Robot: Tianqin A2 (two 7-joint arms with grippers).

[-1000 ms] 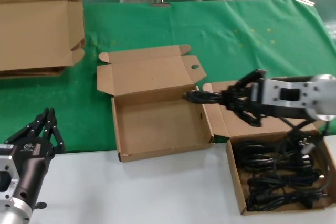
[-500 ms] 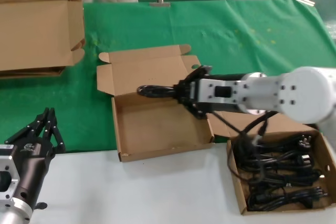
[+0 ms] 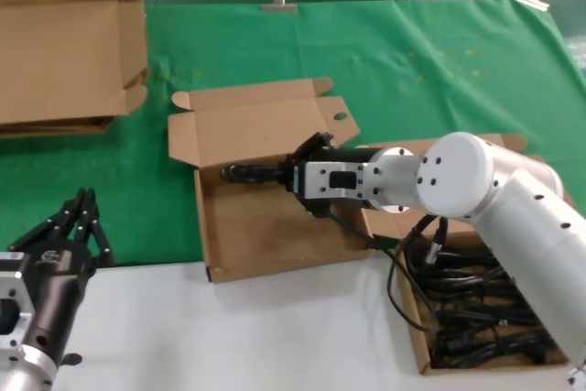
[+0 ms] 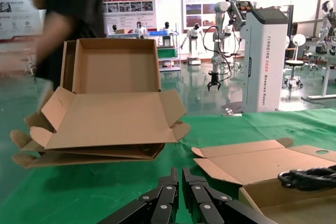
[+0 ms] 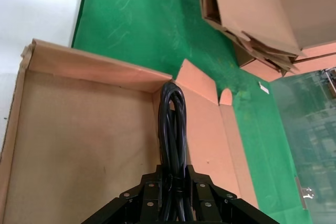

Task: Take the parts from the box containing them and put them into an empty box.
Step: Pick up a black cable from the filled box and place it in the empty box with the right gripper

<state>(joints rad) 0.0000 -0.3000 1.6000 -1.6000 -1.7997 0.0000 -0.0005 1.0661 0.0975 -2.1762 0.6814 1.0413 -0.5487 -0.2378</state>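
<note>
My right gripper is shut on one black bundled cord, which it holds level over the back of the empty box, near the lid hinge. In the right wrist view the cord sticks out from between the fingers above the bare box floor. The box containing the parts sits at the front right with several more coiled cords in it, partly hidden by my right arm. My left gripper rests shut at the front left, holding nothing.
Open cardboard boxes lie stacked at the back left on the green cloth. The left wrist view shows that stack, the empty box's lid and the held cord's end. White table surface runs along the front.
My right gripper has carried the cord leftward, from above the right-hand box's lid to over the back of the empty box. The left arm has not moved.
</note>
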